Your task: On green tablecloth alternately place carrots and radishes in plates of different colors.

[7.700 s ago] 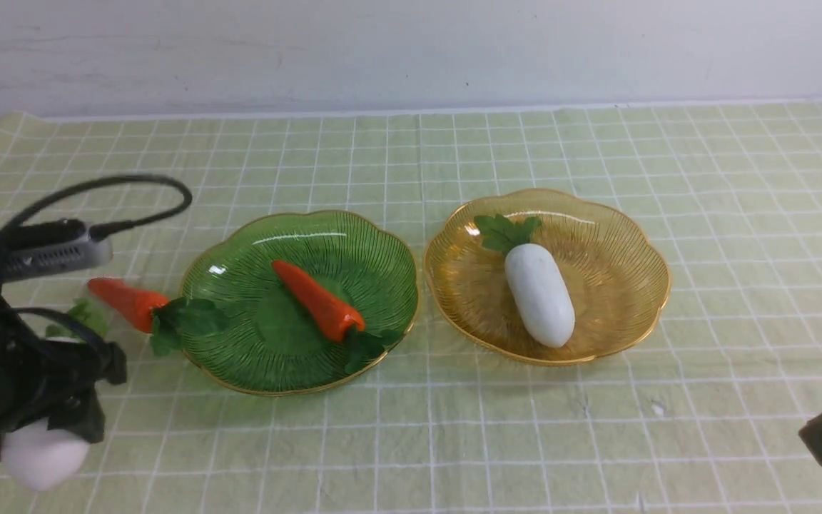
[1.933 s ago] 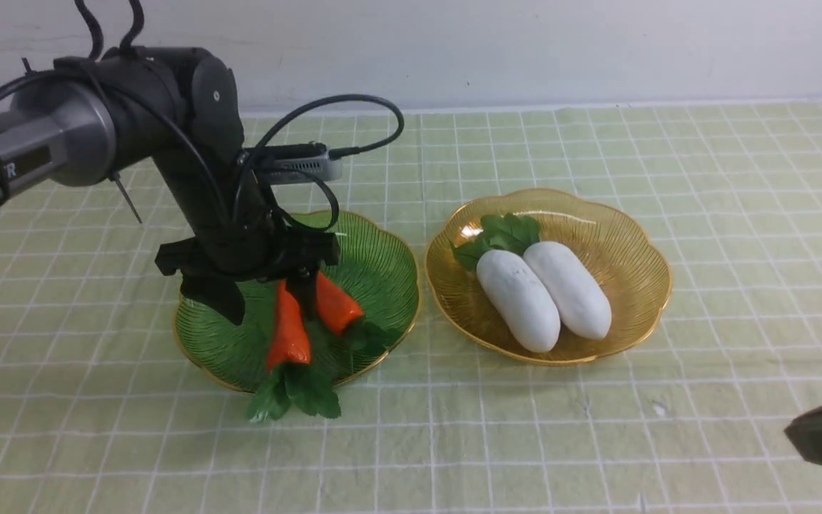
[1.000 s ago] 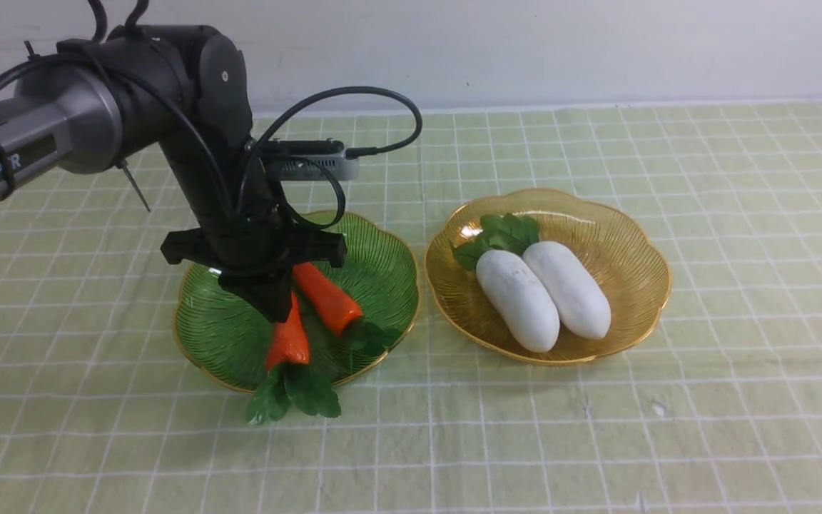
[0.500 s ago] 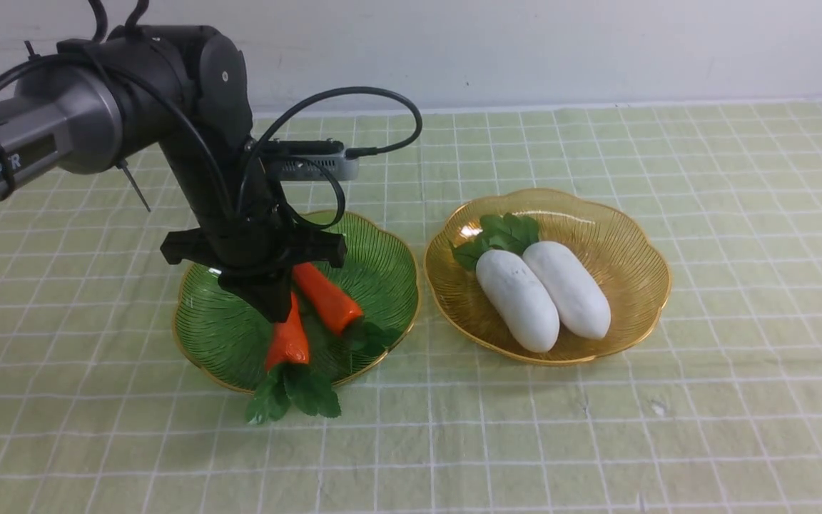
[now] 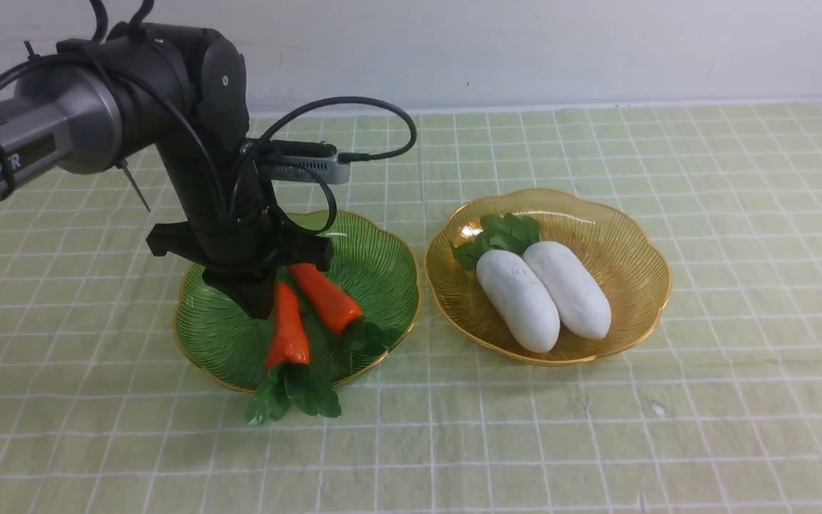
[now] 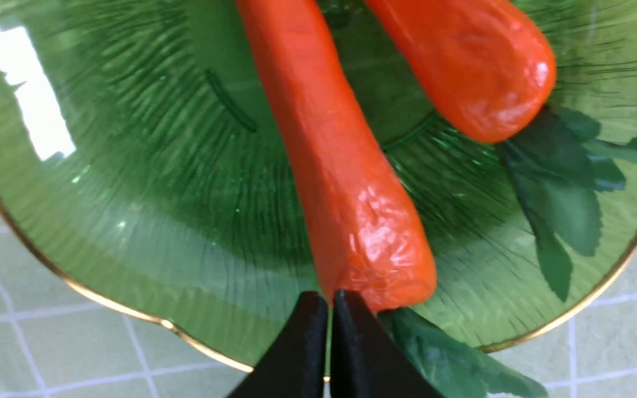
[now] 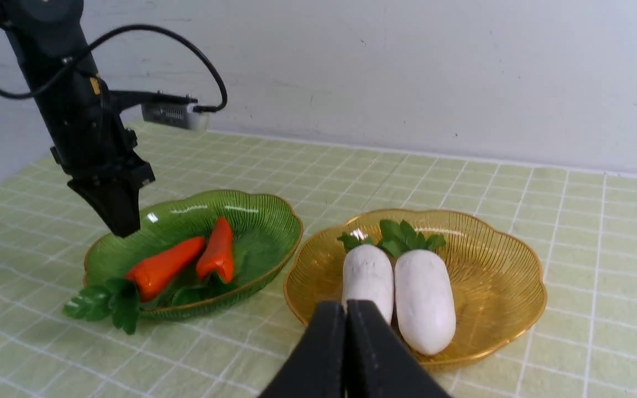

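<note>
Two orange toy carrots [image 5: 290, 325] in the see-through green ribbed plate [image 5: 218, 335], two fat white toy radishes [image 5: 518, 300] in the amber plate [image 5: 632, 278] on its right, left gripper [image 5: 257, 303] above the carrots with jaws shut and empty, right gripper [image 7: 346, 337] jaws shut and empty too.

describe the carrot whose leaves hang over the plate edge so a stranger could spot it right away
Find the green plate, to the left of the amber plate. Two carrots lie in it; this carrot is the nearer one, beside the shut left gripper. Only its leaves spill over the rim onto the tablecloth.
</note>
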Robot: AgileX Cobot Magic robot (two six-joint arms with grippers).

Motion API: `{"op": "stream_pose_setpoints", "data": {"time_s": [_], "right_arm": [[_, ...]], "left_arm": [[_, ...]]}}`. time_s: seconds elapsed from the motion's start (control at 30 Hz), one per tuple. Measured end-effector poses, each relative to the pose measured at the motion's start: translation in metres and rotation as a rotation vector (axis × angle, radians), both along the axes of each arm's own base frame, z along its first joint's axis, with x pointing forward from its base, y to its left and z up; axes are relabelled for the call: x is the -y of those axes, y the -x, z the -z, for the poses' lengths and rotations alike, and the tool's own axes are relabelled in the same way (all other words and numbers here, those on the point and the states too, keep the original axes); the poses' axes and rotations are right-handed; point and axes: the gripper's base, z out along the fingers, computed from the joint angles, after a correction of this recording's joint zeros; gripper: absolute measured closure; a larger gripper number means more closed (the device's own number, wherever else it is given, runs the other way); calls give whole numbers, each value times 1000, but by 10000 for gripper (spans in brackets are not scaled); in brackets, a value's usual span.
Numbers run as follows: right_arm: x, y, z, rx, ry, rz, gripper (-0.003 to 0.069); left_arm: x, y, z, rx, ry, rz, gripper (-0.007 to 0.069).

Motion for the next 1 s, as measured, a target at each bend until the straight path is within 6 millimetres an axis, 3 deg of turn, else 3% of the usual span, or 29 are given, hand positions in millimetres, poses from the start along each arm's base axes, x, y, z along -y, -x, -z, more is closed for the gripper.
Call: {"op": "stream_pose_setpoints", "data": {"time_s": [0.23, 0.4, 0.63, 0.83, 1.0], "right_arm": [[13, 6, 64, -42, 16, 167, 674], [17, 3, 105, -138, 45, 261, 674], [20, 3, 104, -118, 33, 312, 674], [24, 2, 104, -119, 28, 394, 674], [27, 2, 104, -118, 24, 453, 674]], "left_arm": [[-3, -4, -7, 36, -40, 11, 632], [-1, -13, -43, 161, -16, 32, 632], [-7, 8, -109, 331, 19, 66, 632], [-14, 30, -144, 414, 31, 91, 632], [-24, 61, -179, 503, 52, 89, 632]]}}
